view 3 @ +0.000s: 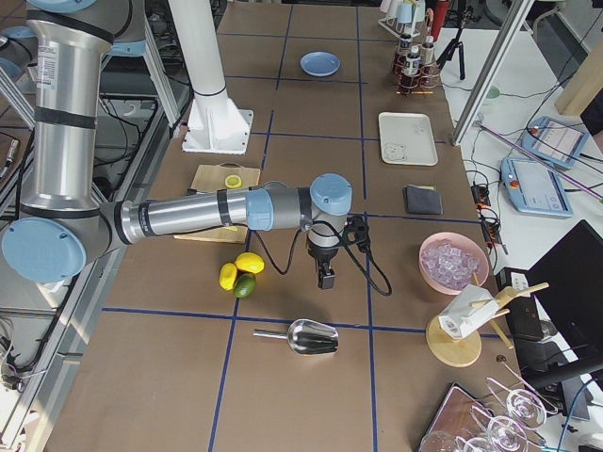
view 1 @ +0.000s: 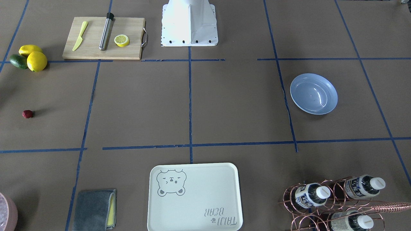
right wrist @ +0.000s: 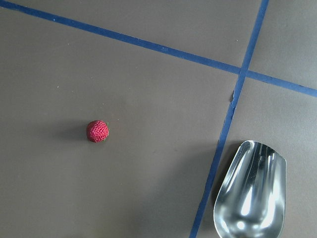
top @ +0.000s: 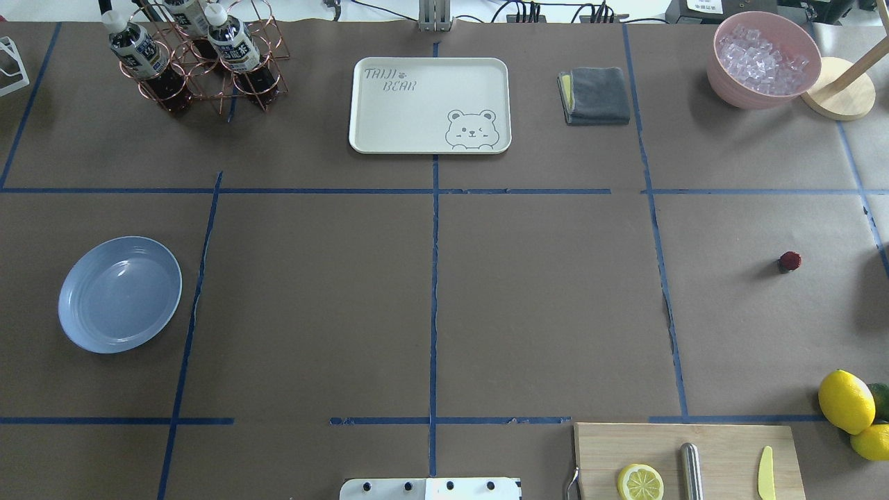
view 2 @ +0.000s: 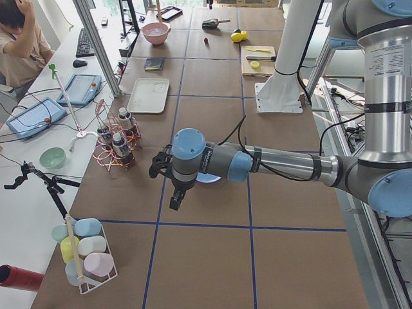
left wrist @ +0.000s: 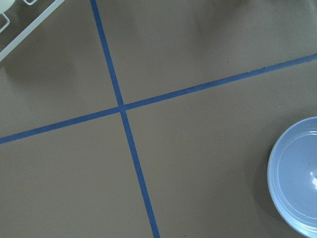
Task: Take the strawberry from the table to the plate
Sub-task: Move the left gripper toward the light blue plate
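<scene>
The strawberry (top: pixel 789 261) is a tiny dark red berry lying alone on the brown-paper table (top: pixel 542 298), far to the robot's right. It also shows in the front-facing view (view 1: pixel 27 114) and in the right wrist view (right wrist: pixel 97 131), left of centre. The light blue plate (top: pixel 119 294) sits empty far to the left, also seen from the front (view 1: pixel 314 93) and at the left wrist view's right edge (left wrist: pixel 297 178). The right gripper (view 3: pixel 325 280) hangs above the strawberry's area and hides it there. The left gripper (view 2: pixel 174 203) hovers beside the plate. I cannot tell whether either is open or shut.
A cutting board (top: pixel 687 458) holds a lemon half, metal tube and yellow knife. Lemons (top: pixel 846 401) and a lime lie right of it. A metal scoop (right wrist: pixel 250 191) lies near the strawberry. The bear tray (top: pixel 429 104), grey cloth (top: pixel 596 95), bottle rack (top: pixel 198 52) and ice bowl (top: pixel 764 59) line the far side.
</scene>
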Robot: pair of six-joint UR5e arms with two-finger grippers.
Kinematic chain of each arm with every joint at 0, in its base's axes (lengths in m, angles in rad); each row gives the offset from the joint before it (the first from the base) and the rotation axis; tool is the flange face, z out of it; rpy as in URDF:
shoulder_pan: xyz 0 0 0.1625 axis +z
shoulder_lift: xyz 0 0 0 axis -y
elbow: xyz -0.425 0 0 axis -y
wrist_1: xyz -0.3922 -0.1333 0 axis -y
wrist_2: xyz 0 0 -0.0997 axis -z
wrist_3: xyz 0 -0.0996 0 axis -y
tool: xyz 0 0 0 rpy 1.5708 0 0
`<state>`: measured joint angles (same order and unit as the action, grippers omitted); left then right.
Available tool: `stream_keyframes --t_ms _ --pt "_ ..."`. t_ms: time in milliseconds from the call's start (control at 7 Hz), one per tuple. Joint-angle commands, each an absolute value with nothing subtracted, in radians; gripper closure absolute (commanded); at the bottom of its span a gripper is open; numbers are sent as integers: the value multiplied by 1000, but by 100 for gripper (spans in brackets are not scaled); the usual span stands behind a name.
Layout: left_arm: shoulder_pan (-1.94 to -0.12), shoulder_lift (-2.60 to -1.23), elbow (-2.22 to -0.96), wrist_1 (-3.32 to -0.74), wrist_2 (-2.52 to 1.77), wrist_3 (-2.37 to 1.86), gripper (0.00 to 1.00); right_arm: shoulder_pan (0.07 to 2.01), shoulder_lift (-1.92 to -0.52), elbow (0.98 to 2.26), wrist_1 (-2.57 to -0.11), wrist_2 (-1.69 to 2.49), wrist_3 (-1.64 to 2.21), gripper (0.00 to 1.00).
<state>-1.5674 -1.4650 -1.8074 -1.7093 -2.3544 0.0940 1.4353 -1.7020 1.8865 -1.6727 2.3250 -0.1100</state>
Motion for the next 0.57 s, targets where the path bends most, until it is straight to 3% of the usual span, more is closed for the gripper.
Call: stream_keyframes --t_ms 0,429 --pt "-1577 -1442 -1821 -1730 -2326 75 0 1436 -1719 1882 -1674 2330 -110 0" --pt "-1575 -1459 -1864 -1657 -2303 67 0 1436 -1720 1879 -1674 2333 -112 0"
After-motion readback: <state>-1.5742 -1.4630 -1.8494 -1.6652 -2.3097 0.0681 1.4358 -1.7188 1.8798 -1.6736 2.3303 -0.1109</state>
